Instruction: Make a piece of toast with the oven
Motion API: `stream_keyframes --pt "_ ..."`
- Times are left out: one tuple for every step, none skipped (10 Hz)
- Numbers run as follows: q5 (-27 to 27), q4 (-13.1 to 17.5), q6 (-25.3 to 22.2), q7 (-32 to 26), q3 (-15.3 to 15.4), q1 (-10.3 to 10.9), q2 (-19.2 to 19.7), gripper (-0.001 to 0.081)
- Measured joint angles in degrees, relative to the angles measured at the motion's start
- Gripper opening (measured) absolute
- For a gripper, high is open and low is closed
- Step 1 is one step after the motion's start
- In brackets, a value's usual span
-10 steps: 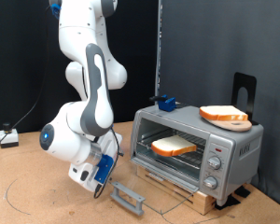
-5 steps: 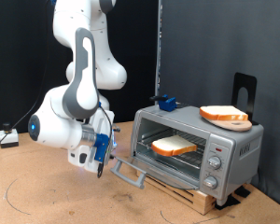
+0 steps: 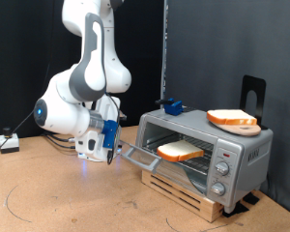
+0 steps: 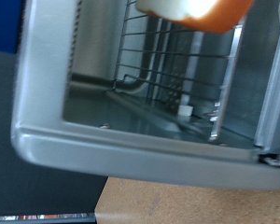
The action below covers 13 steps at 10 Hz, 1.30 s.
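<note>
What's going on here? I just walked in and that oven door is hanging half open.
The gripper is at the handle end of the oven door, which stands partly raised, neither flat nor shut. The piece of toast lies on the wire rack inside. A second slice sits on a wooden disc on top of the oven. The wrist view looks straight into the oven cavity.

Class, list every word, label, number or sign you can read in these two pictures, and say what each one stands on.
No text can be read in either view.
Marks around the knobs on the oven: too small and blurred to read.
The toast, the door and the hand: no lettering shows.
</note>
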Motion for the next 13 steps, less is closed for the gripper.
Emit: stream_keyframes --pt "0.0 -1.4 -0.4 0.0 0.6 0.2 -2.2 0.0809" --pt "0.2 -2.9 -0.5 0.0 1.1 0.5 -4.4 0.0809" --pt "0.7 -4.5 -0.5 0.0 1.6 0.8 -6.6 0.0809" --pt "1.7 -6.1 -0.7 0.0 2.1 1.2 -8.8 0.0809" --pt "3.3 -7.6 -1.1 -0.1 2.5 1.7 -11.0 0.0809" --pt "5.2 -9.1 -1.8 -0.3 2.8 2.3 -13.3 0.0809" --pt "6.9 -10.5 -2.2 -0.3 3.2 3.0 -15.7 0.0809" --pt "8.2 -11.8 -2.4 0.2 3.9 3.7 -18.2 0.0809" --pt "8.7 -12.7 -2.4 1.1 4.5 4.2 -20.1 0.0809" --pt "8.7 -13.2 -2.3 2.2 5.0 4.2 -21.4 0.0809" --pt "8.4 -13.2 -1.4 3.6 5.2 4.1 -21.7 0.0809" --pt "8.2 -13.1 1.2 5.0 5.3 3.7 -21.3 0.0809" --pt "7.9 -12.6 4.1 6.7 5.3 2.7 -20.2 0.0809"
